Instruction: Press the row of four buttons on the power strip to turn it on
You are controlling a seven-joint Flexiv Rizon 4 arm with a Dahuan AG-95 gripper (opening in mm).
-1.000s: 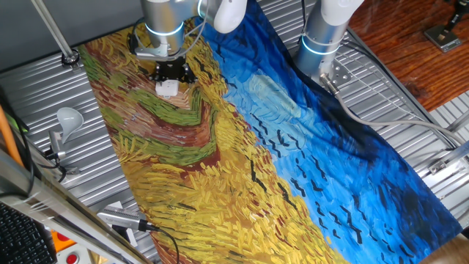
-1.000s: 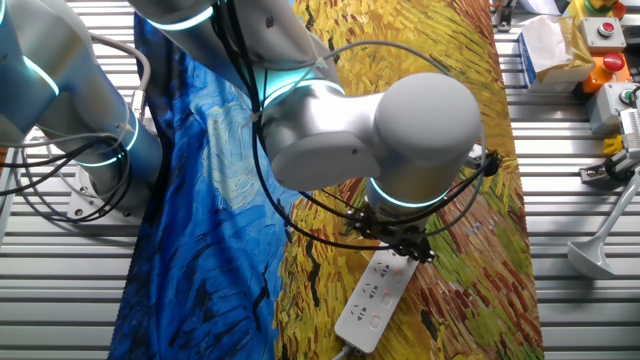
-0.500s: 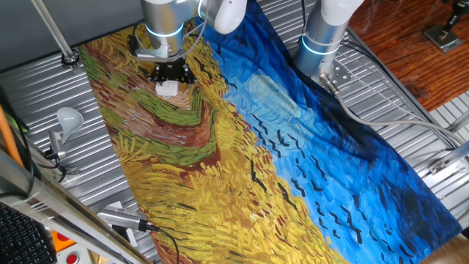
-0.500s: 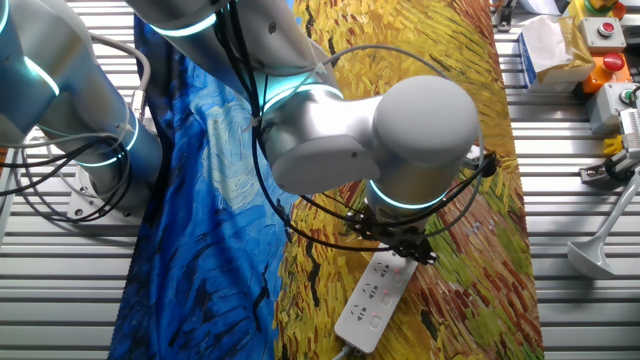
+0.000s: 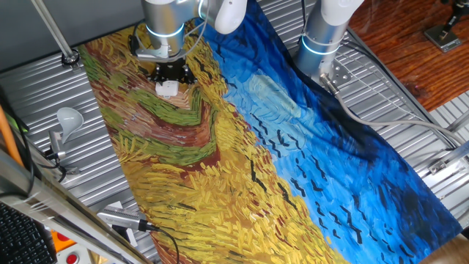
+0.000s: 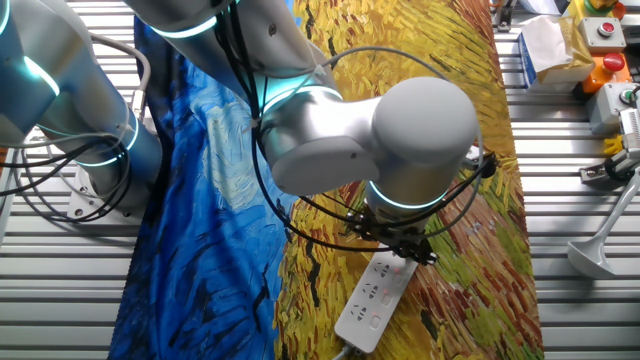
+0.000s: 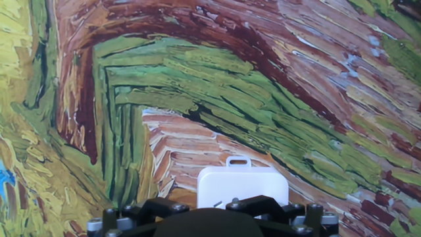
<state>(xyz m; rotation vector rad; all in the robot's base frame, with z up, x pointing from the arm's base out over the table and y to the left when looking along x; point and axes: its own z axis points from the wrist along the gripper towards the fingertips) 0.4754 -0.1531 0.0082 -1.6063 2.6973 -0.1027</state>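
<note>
Almost unmoved over last second: gripper (image 6: 403, 250) parked atop power strip (image 6: 372, 302) end, likely mid-press; finger state indiscernible.

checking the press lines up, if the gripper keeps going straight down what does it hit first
Most likely the power strip: the gripper points down over its far end. Whether it already touches, or is over a button, cannot be told from these views.

White power strip (image 6: 372, 295) on yellow-blue painted cloth (image 5: 308, 176).
</note>
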